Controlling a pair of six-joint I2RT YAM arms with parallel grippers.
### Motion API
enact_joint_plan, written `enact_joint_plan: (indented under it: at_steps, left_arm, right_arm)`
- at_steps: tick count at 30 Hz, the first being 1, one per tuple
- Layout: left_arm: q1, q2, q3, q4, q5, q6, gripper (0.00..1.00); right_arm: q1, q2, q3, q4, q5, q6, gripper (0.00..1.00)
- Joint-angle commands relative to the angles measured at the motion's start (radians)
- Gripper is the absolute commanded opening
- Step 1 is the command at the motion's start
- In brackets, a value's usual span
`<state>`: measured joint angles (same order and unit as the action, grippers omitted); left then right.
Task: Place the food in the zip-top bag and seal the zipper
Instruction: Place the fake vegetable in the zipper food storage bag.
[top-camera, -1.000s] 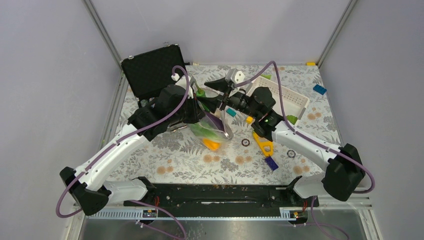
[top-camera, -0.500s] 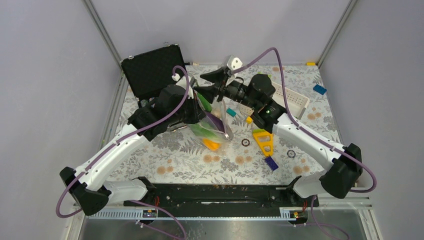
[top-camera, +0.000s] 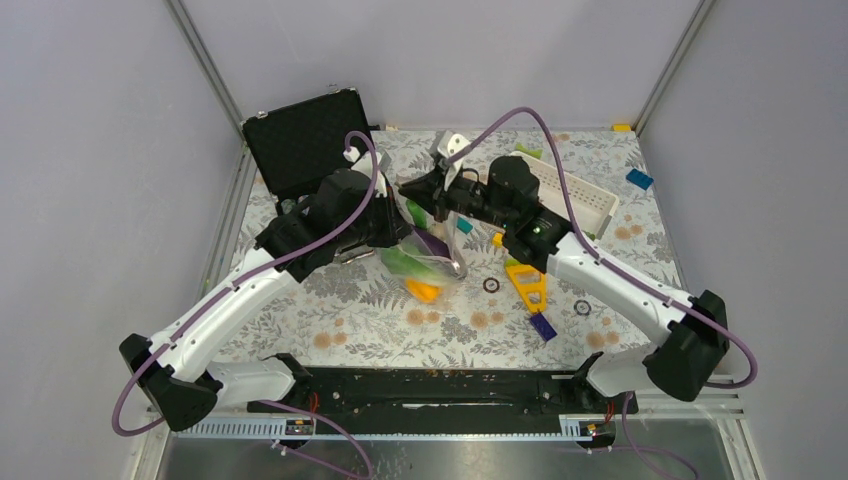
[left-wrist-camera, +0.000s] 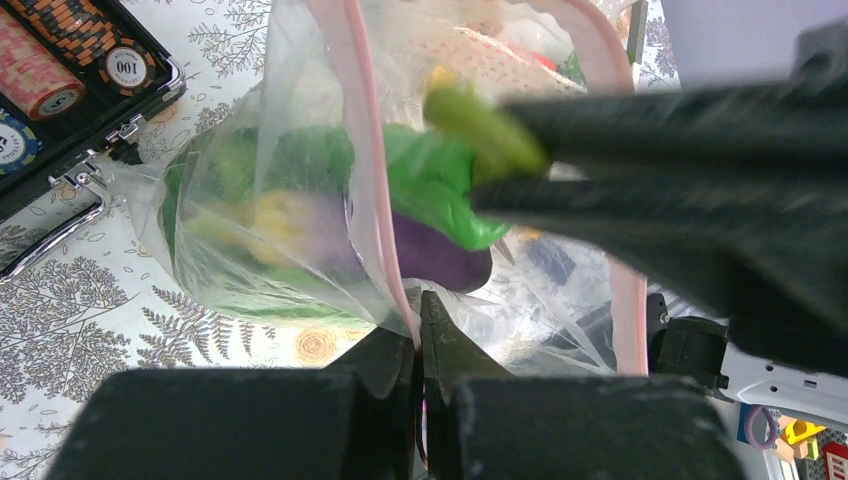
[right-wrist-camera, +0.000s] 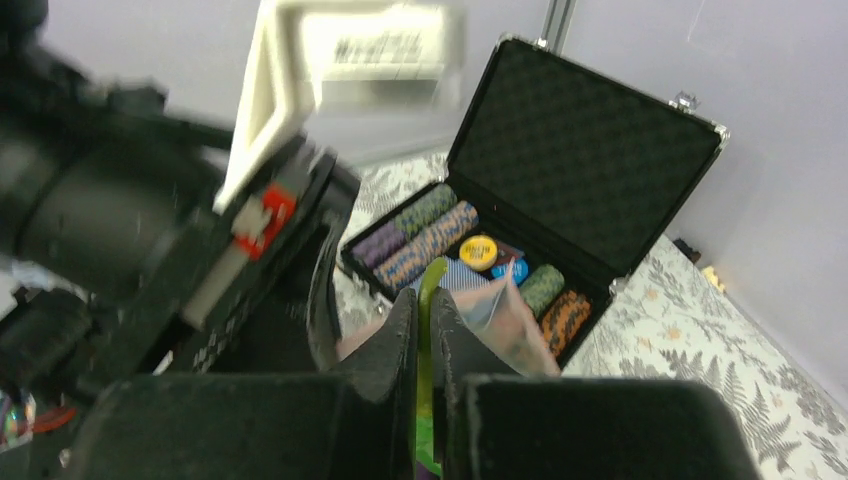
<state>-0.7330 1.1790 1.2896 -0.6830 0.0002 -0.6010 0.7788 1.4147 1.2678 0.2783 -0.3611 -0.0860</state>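
The zip-top bag (top-camera: 437, 257) hangs above the mat, clear with a pink zip edge. In the left wrist view my left gripper (left-wrist-camera: 418, 300) is shut on its pink zipper (left-wrist-camera: 365, 150) at the mouth edge. Inside the bag lie green lettuce (left-wrist-camera: 300, 160), a purple vegetable (left-wrist-camera: 440, 255) and an orange piece (top-camera: 423, 290). My right gripper (right-wrist-camera: 421, 300) reaches in at the bag's mouth and is shut on the purple vegetable's thin green stem (right-wrist-camera: 431, 275). From above, the right gripper (top-camera: 408, 188) sits over the bag's top.
An open black case (top-camera: 305, 140) of poker chips (right-wrist-camera: 478, 250) stands at the back left. A white lattice basket (top-camera: 575, 195) is at the back right. Yellow (top-camera: 527, 285), purple (top-camera: 542, 326), teal (top-camera: 462, 226) and blue (top-camera: 639, 179) blocks lie right of the bag.
My right gripper stayed over the bag's mouth and closed from open onto the green stem. The left arm held the bag edge still.
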Motion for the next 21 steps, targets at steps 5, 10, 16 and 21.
enact_joint_plan:
  at_steps: [5, 10, 16, 21]
  left_arm:
    - [-0.001, -0.041, 0.029, 0.045, 0.004, -0.013, 0.0]
    - [-0.001, -0.037, 0.037, 0.05, 0.004, -0.02, 0.0]
    - [0.0, -0.038, 0.043, 0.049, -0.027, -0.017, 0.0]
    - [0.0, -0.027, 0.048, 0.051, -0.014, -0.017, 0.0]
  right_arm:
    - [0.021, -0.1, -0.132, -0.201, -0.005, -0.239, 0.0]
    - [0.025, -0.053, 0.013, -0.532, 0.026, -0.373, 0.0]
    - [0.027, -0.052, 0.042, -0.756, -0.029, -0.492, 0.0]
    - [0.028, -0.037, 0.093, -0.969, -0.088, -0.571, 0.07]
